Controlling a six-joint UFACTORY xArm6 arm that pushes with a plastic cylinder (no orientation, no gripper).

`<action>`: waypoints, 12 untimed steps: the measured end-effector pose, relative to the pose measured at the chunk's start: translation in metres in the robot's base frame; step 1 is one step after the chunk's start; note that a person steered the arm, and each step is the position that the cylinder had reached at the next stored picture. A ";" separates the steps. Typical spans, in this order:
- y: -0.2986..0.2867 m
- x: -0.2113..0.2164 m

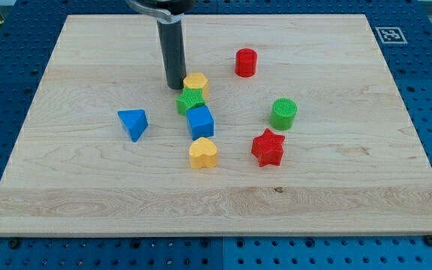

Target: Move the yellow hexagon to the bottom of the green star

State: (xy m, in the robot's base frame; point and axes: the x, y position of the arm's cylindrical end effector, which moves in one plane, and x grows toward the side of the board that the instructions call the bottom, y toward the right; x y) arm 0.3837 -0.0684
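Observation:
The yellow hexagon [196, 82] lies near the board's middle, touching the top edge of the green star [190, 101]. My tip [175, 85] stands just to the left of the yellow hexagon, close to or touching it, and just above the green star's left side. The dark rod rises from there to the view's top. A blue cube [200, 121] sits right below the green star, touching it.
A yellow heart [203, 152] lies below the blue cube. A blue triangle [133, 123] is at the left. A red cylinder [246, 62], a green cylinder [283, 113] and a red star [268, 147] stand at the right. The wooden board [88, 195] lies on a blue pegboard table.

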 end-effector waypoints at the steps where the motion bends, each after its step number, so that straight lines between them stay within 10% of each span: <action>1: 0.015 -0.015; 4: 0.045 -0.096; 12: 0.050 0.031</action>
State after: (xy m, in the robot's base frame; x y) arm 0.4147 -0.0183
